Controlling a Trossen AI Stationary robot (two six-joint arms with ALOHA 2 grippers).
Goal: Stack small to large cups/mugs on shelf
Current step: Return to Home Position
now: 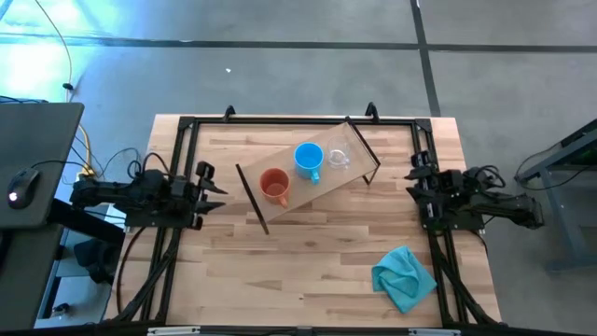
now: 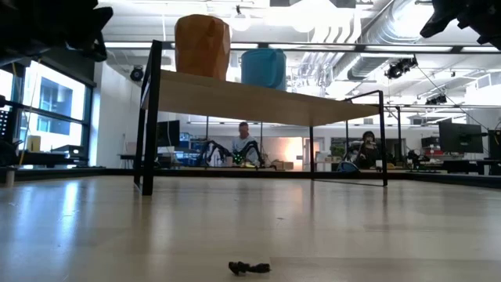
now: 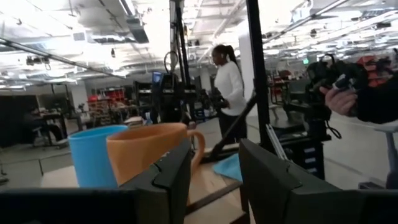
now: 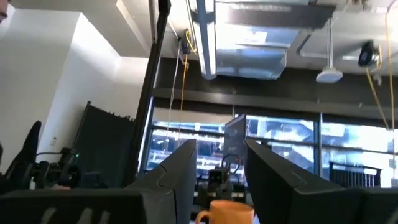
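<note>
The shelf (image 1: 308,182), a light-wood board on black end frames, stands slanted at the table's middle. On its top three cups stand side by side, each on its base: the orange-brown mug (image 1: 273,185) toward the left, the blue mug (image 1: 309,159) in the middle, and the clear cup (image 1: 338,157) toward the right. In the low view the orange mug (image 2: 202,45) and blue mug (image 2: 263,67) show above the board. My left gripper (image 3: 214,180) hangs open at the table's left edge, facing the orange mug (image 3: 146,149). My right gripper (image 4: 217,177) hangs open at the right edge, tipped upward.
A teal cloth (image 1: 403,276) lies crumpled on the table near the front right corner. A small dark scrap (image 2: 249,268) lies on the tabletop near the front edge. People stand in the room beyond the table.
</note>
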